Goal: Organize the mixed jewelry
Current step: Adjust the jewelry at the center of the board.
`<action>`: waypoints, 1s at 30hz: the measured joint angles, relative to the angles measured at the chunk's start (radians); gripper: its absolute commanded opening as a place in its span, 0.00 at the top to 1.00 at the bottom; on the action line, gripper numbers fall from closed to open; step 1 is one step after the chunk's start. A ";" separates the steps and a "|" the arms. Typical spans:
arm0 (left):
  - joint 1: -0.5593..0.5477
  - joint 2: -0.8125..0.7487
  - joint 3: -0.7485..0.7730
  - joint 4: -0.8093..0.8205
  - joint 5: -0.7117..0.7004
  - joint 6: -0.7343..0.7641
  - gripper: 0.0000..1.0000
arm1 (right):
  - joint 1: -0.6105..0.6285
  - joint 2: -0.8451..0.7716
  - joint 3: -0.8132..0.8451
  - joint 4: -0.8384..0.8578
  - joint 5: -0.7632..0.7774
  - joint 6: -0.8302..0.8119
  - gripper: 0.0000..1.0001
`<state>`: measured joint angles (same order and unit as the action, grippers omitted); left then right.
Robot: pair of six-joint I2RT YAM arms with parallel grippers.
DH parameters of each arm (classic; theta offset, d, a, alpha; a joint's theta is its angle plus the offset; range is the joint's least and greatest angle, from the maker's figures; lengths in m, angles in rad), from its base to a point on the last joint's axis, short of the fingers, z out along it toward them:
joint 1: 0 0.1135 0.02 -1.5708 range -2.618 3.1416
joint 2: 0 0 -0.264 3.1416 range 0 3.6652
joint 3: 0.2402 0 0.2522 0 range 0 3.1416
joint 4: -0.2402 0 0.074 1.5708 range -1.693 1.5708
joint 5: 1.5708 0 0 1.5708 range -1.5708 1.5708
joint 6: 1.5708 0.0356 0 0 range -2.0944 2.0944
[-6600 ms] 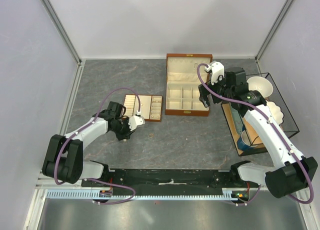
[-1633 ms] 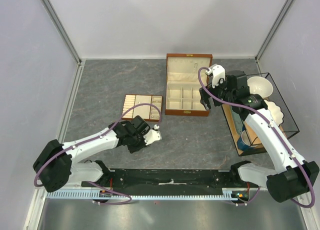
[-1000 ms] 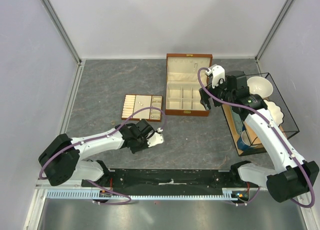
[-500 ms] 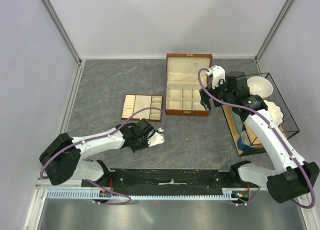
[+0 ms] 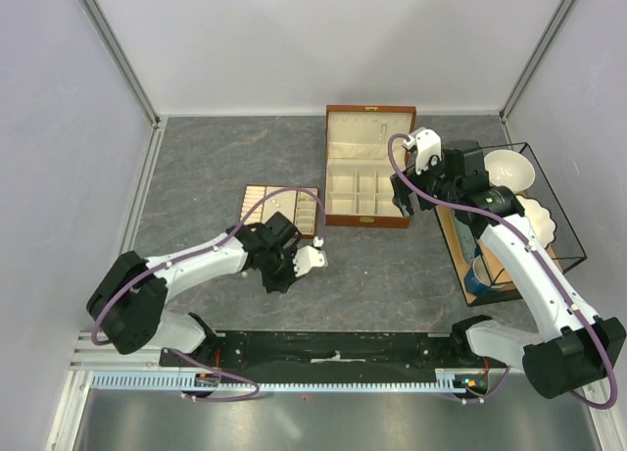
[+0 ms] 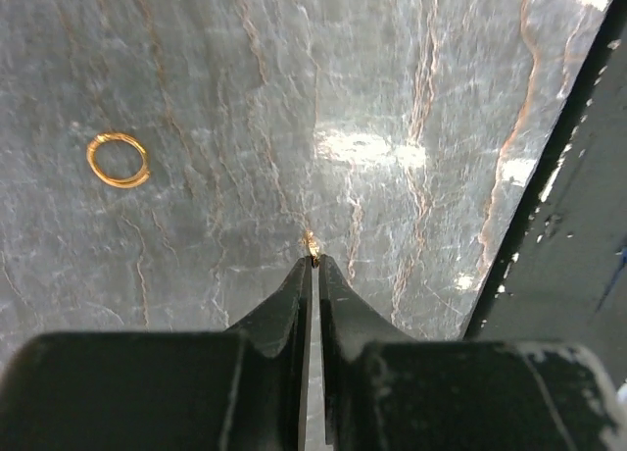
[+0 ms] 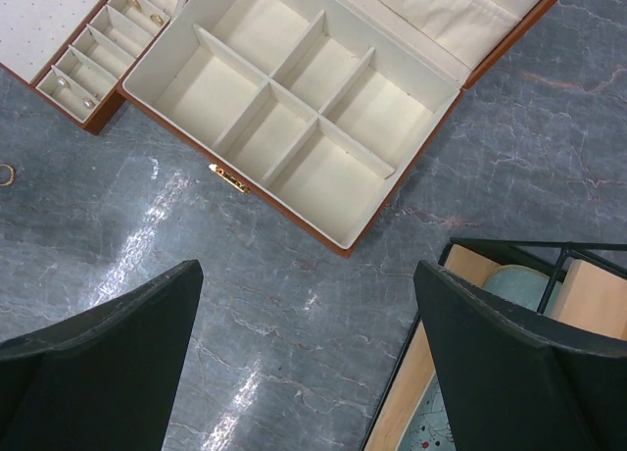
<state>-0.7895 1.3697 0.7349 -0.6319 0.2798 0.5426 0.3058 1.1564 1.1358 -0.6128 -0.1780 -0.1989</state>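
Speck at my left gripper tips: too small to identify. Ring clipped by right wrist view's edge.

Table: grey stone-look, veined, smooth, glossy glare patches.
Ring: thin gold-coloured metal, shiny.
Speck: gold-coloured, shiny.
Left gripper, right gripper: matt black, plastic look.
Box: brown wood outside, cream matt cloth-like lining.
Clasp: brass-coloured, shiny.
Tray: same cream lining, brown rim.
Rack: black wire.
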 measured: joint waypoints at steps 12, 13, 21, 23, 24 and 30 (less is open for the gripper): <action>0.166 0.167 0.143 -0.079 0.272 0.105 0.88 | 0.000 -0.014 -0.007 0.006 0.000 0.000 0.02; 0.171 0.179 0.145 -0.082 0.279 0.112 0.88 | 0.000 -0.015 -0.009 0.007 -0.001 0.000 0.02; 0.236 0.267 0.163 -0.101 0.325 0.154 0.86 | 0.000 -0.015 -0.016 0.008 -0.005 0.000 0.02; 0.245 0.274 0.165 -0.103 0.327 0.160 0.85 | 0.000 -0.015 -0.016 0.010 -0.005 0.000 0.02; 0.248 0.276 0.165 -0.103 0.327 0.163 0.85 | 0.000 -0.015 -0.016 0.010 -0.005 0.000 0.02; 0.259 0.278 0.166 -0.105 0.328 0.176 0.80 | 0.000 -0.017 -0.017 0.013 -0.005 0.000 0.02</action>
<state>-0.5304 1.6478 0.9005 -0.7364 0.6079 0.7189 0.3058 1.1397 1.1191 -0.5995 -0.1829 -0.1993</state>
